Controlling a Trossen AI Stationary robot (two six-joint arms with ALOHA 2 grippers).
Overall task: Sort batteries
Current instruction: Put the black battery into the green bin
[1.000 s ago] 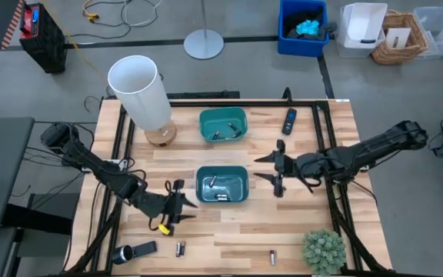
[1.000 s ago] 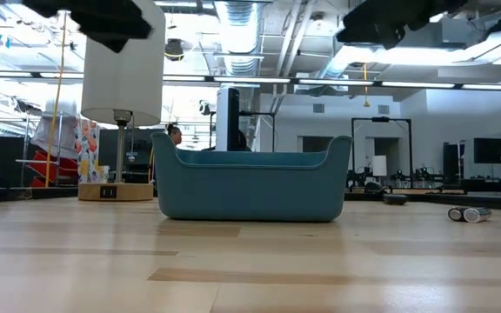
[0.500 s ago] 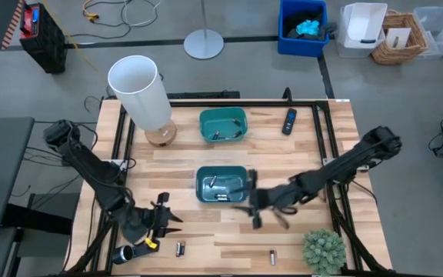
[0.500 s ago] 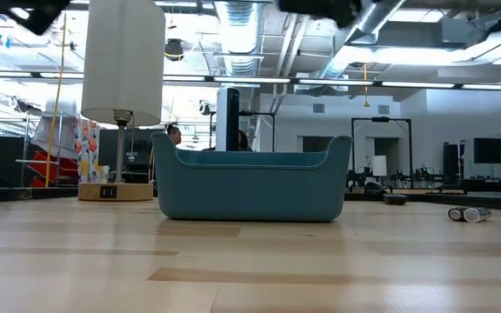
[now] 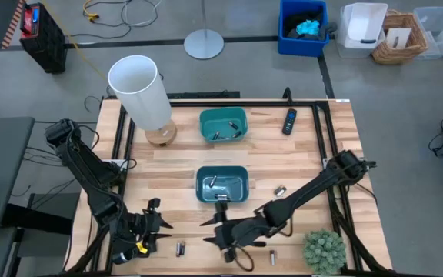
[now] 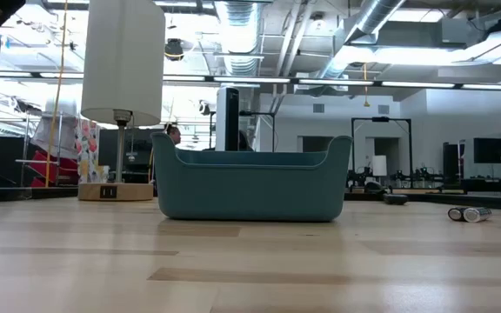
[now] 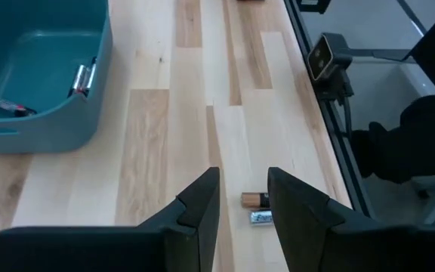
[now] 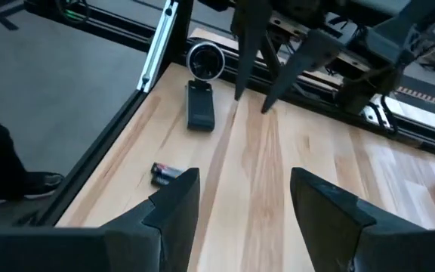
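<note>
At the near edge of the pale wooden slat table [image 5: 306,154], my left gripper [image 5: 151,228] sits low by the table's left corner, its two dark fingers [image 7: 201,202] standing a narrow gap apart with nothing between them. Just ahead of them in my left wrist view lie two small batteries side by side, one copper-topped [image 7: 254,199] and one silvery [image 7: 260,217], flat on the wood and touching neither finger. My right gripper [image 5: 220,227] reaches across to the near middle of the table, just in front of the nearer teal plastic bin [image 5: 222,185]; its fingers [image 8: 174,202] are spread moderately wide and hold nothing. Beyond them in my right wrist view a small dark battery pair [image 8: 165,173] lies on the boards, and farther off a black flashlight-like cylinder with a round lens [image 8: 202,61] rests beside the metal frame. From above, two batteries [image 5: 181,248] lie near the front edge between my grippers, another single battery [image 5: 273,257] lies closer to the small green potted plant [image 5: 325,251], and two more [image 5: 281,190] lie right of the nearer bin. That bin holds a few batteries [image 5: 213,181]; the farther teal bin [image 5: 224,125] holds several more. A tall white lamp on a round wooden base [image 5: 141,92] stands at the far left, and a black remote-like device [image 5: 289,121] lies at the far right.
</note>
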